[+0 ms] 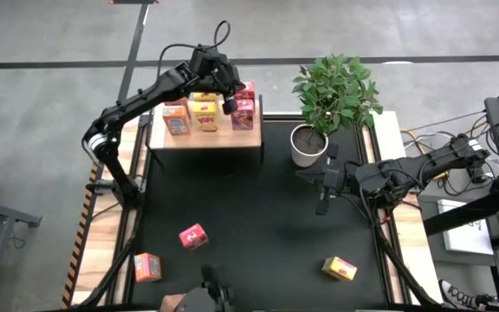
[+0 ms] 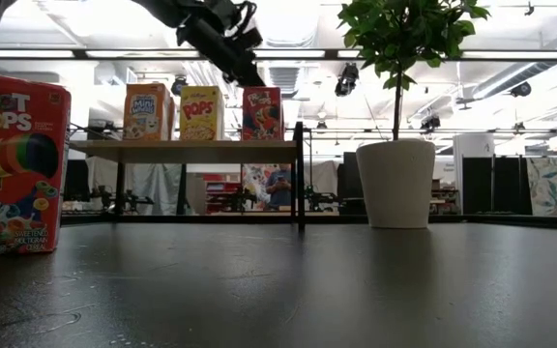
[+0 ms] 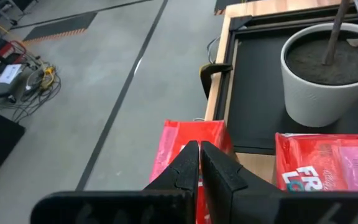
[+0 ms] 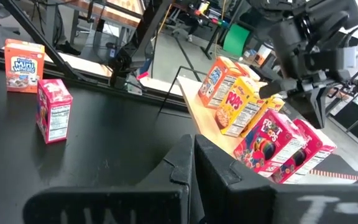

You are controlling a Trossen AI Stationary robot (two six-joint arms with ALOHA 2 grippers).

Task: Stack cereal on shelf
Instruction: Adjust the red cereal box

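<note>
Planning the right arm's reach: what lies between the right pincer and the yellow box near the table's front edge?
Bare black tabletop, by the high view: right pincer, yellow box.

Upper left: "Mini Wheats" on orange cardboard box (image 2: pixel 148 112), "POPS" on yellow cardboard box (image 2: pixel 200 113); far left: "FROOT LOOPS" on red cardboard box (image 2: pixel 15 164).

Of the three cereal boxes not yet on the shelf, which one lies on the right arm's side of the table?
The yellow box, near the table's front right corner. The red box and orange box both lie at front left.
</note>
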